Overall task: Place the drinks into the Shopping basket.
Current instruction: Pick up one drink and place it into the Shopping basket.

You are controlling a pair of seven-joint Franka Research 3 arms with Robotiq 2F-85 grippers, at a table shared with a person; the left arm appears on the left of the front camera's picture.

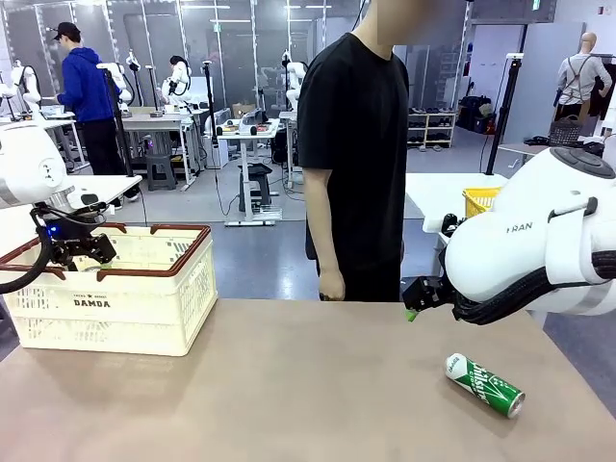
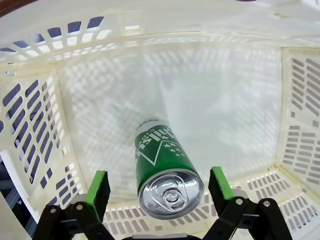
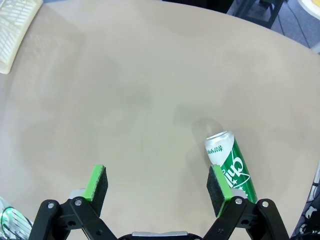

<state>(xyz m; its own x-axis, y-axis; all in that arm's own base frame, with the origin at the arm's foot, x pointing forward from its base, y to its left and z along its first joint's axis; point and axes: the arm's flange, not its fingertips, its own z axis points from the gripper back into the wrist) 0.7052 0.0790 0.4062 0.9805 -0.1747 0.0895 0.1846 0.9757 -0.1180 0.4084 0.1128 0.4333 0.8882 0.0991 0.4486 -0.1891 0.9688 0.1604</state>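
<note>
Green-and-white can (image 1: 484,385), 2nd green can (image 2: 162,167) w/ white stars; cream slotted basket (image 1: 144,318), dk brown rim (image 1: 125,271); tan table (image 1: 289,404).

Two green cans show: the first can (image 2: 167,172) inside the Shopping basket (image 1: 115,308), the second can (image 1: 484,385) on the counter (image 1: 289,404). Baskets number two: that cream-white one and a yellow basket (image 1: 478,200) behind. A greenish sliver (image 3: 7,220) at the right wrist view's corner may be a third can. One person (image 1: 351,164) stands opposite.

White rounded arms (image 1: 539,241), black ribbed cables (image 1: 520,300), black pincer (image 3: 157,170), green pads (image 3: 94,182)
</note>
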